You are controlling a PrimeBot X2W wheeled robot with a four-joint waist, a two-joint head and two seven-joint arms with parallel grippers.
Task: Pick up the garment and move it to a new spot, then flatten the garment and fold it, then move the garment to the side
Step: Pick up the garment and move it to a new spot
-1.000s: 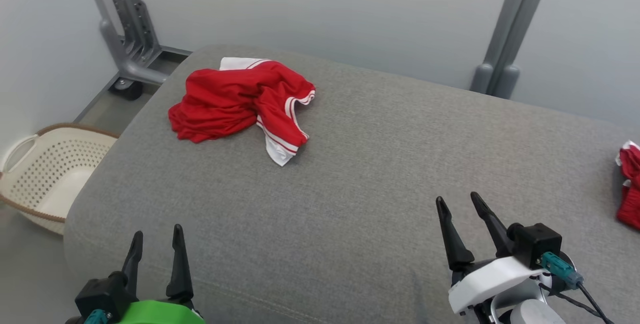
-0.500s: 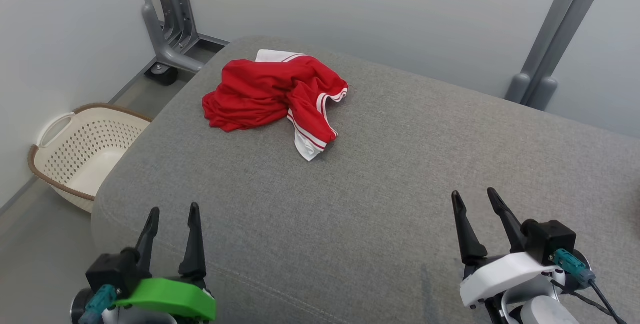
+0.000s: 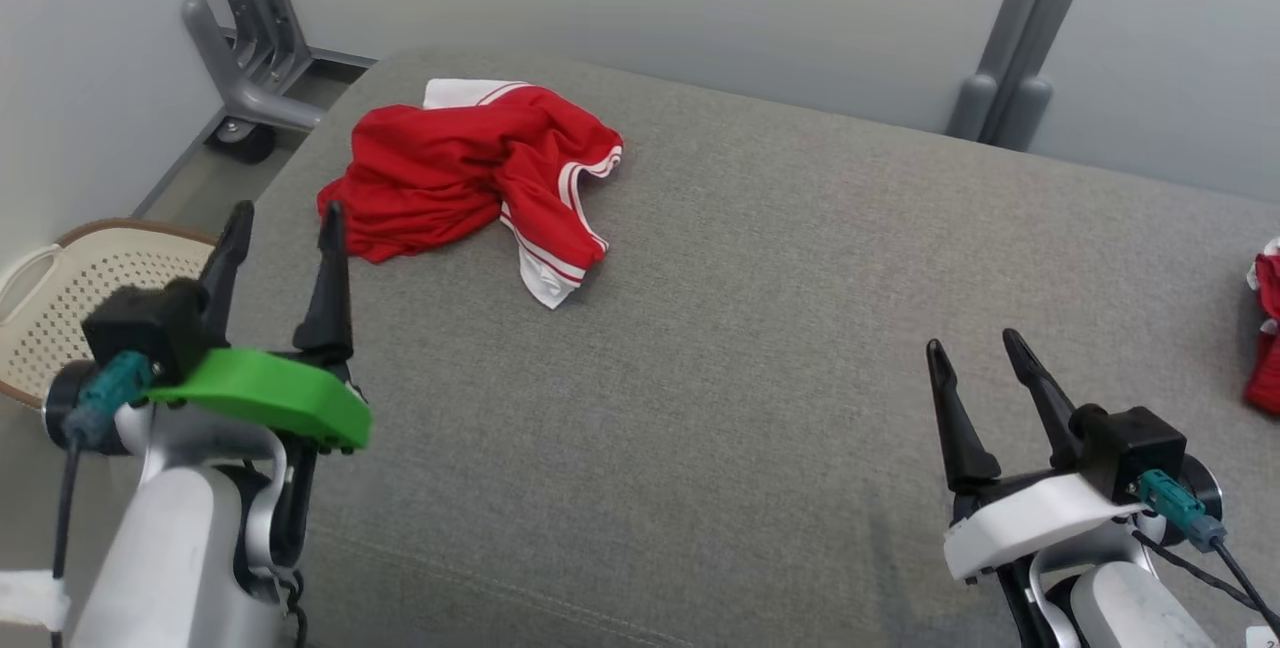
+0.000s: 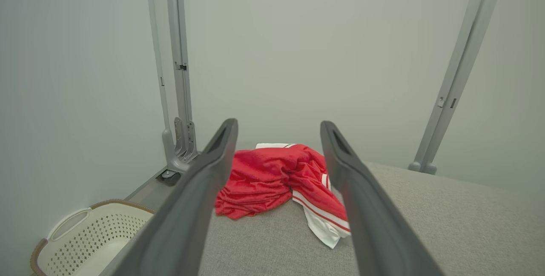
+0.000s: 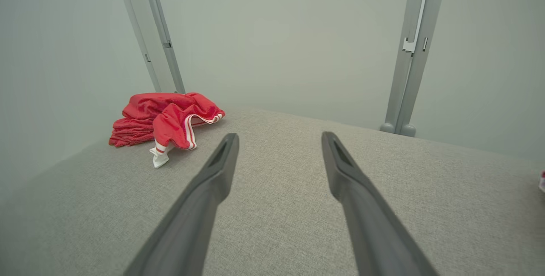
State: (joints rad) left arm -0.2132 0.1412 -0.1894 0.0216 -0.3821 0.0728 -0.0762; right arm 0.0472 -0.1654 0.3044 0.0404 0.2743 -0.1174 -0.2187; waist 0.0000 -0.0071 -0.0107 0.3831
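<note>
Garment: a crumpled red garment [image 3: 440,173] with white striped trim lies in a heap on the grey fabric-covered worktop [image 3: 760,268], near its far left corner. A white-edged flap trails out from the heap toward the robot.

Left hand [image 3: 287,210]: raised above the near left part of the worktop, its two fingers spread apart and holding nothing. Its fingertips are well above the worktop and still short of the near left edge of the garment without touching it. In the left wrist view the heap sits framed between the two fingers, a little way ahead of them.

Right hand [image 3: 973,341]: low over the near right part of the worktop, fingers likewise apart and holding nothing. The garment lies well away from it, across the worktop to the left. In the right wrist view the heap appears far off at the upper left.

Containers: one cream perforated laundry basket [image 3: 60,273] with a brown rim stands on the floor beside the left end of the worktop. The part of its interior in view shows a perforated wall and a pale floor.

Other items: a second piece of red and white cloth [image 3: 1268,348] lies at the far right edge of the worktop, cut off by the frame. Grey metal posts [image 3: 1010,38] stand against the pale wall behind.
</note>
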